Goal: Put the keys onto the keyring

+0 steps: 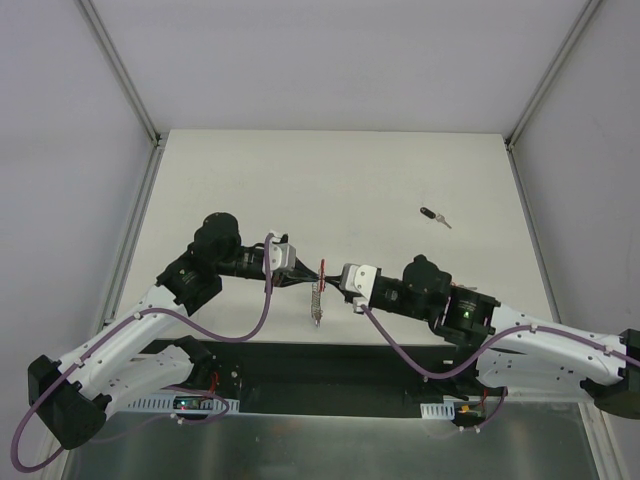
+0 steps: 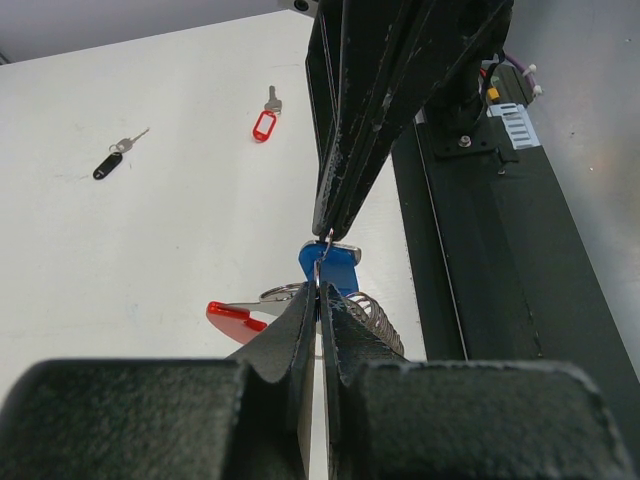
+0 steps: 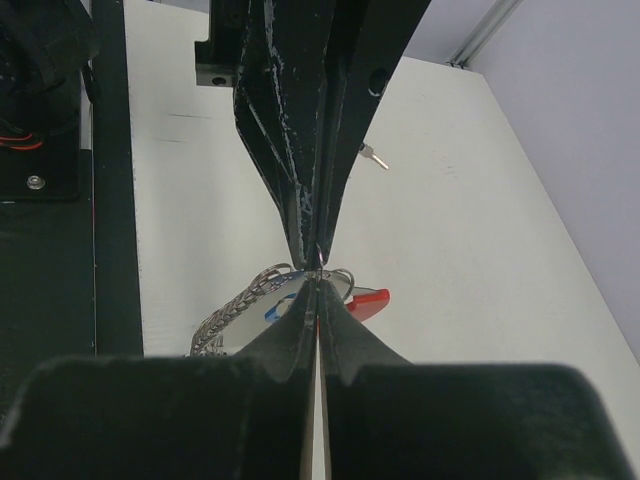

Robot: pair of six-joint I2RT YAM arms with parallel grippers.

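Note:
My two grippers meet tip to tip above the table's near middle. The left gripper (image 1: 311, 277) (image 2: 320, 297) is shut on the thin metal ring of the keyring (image 1: 318, 298). Its red band (image 2: 230, 318) (image 3: 369, 301) and silver chain (image 2: 378, 320) (image 3: 228, 312) hang beside the tips. The right gripper (image 1: 333, 275) (image 3: 320, 281) is shut on the small ring of the blue-headed key (image 2: 331, 266), which hangs right against the keyring. A black-headed key (image 1: 434, 215) (image 2: 109, 164) and a red-tagged key (image 2: 263, 125) lie on the table farther back.
The black base rail (image 2: 480, 270) (image 3: 60, 250) runs along the table's near edge, just under the grippers. Purple cables (image 1: 262, 300) loop from both arms. White walls with metal corner posts (image 1: 120, 70) enclose the table.

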